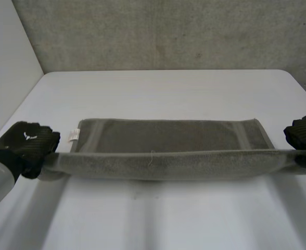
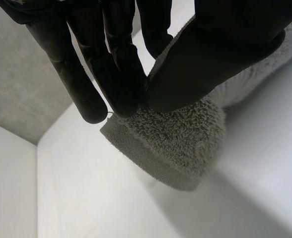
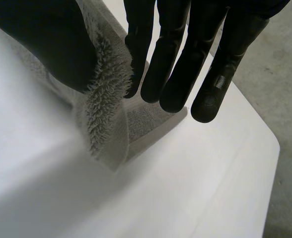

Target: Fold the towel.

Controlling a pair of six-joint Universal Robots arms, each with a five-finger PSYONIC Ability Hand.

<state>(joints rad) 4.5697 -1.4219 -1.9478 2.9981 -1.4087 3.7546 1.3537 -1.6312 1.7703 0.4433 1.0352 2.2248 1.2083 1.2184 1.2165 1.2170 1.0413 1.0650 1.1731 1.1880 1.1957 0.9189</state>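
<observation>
Your left hand [image 1: 30, 143] and right hand [image 1: 305, 136] each pinch a near corner of the grey towel [image 1: 168, 140], holding that edge raised while the rest lies on the desk [image 1: 163, 88]. Pinches look shallow: a corner could slip, or uneven travel skew the fold.

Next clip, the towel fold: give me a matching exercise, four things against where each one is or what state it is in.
Things:
1. left hand
2. right hand
3. towel
4. white label

Places or states:
A. on the towel's left end, on the part lying flat
B. fingers and thumb pinching the towel's near right corner
C. near edge lifted between the hands, far part flat on the table
D. fingers and thumb pinching the towel's near left corner

Pairs: 1-D, 2-B, 3-C, 4-A
</observation>
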